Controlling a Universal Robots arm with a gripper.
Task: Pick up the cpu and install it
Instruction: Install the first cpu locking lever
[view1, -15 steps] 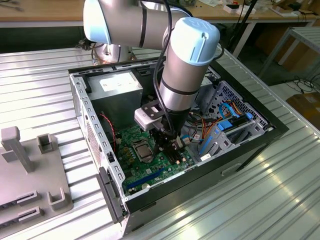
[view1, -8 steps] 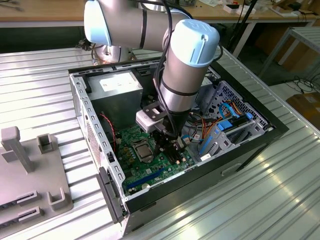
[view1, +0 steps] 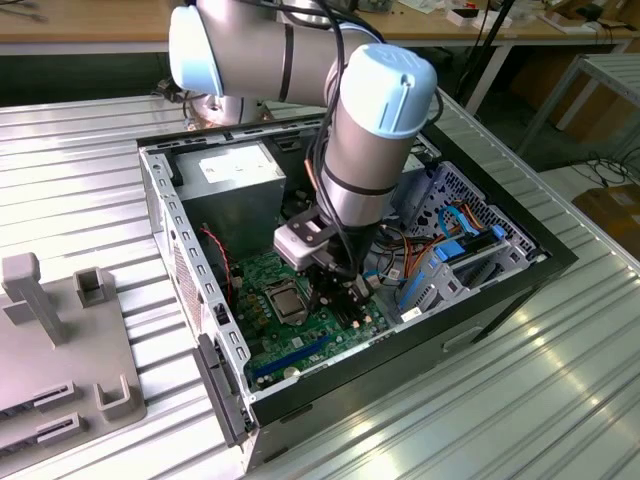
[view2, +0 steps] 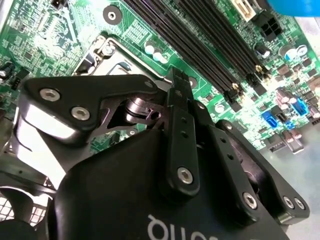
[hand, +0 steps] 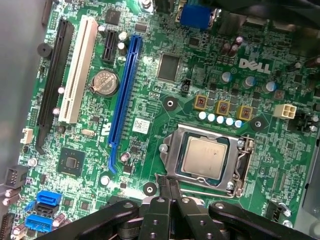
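CPU (hand: 202, 155) sits flat in its socket (hand: 172, 150) on the green motherboard (hand: 150, 100), w/ its plain silver-grey face up; in the first wrist view it looks seated square inside the metal frame, nothing lying on top of it. From the exterior view, the socket (view1: 284, 297) is near the middle of the board, inside the open pc case (view1: 170, 215) that lies on the ribbed metal bench (view1: 80, 180).

Gripper (hand: 170, 186) hangs just beside the socket's edge, over the thin lever that runs along the frame. Fingers look drawn narrow, tips nearly together, and they hold nothing you could call the chip.

For the step in hand, judged from how things lie: the chip seems placed, so the work is at the frame and lever. Keep the tips off the chip face and off the small parts around the socket; approach straight down, slow, w/ the tips aligned to the lever, not across it.

Materials: chip lid is matte brushed metal, thin and square. Socket frame is shiny stamped steel w/ a black inner border. Board is glossy green, dense w/ tiny parts. Beside the socket runs a long blue slot (hand: 122, 100), then a white slot (hand: 77, 70). Fingers are black, flat-linked, w/ silver screws.
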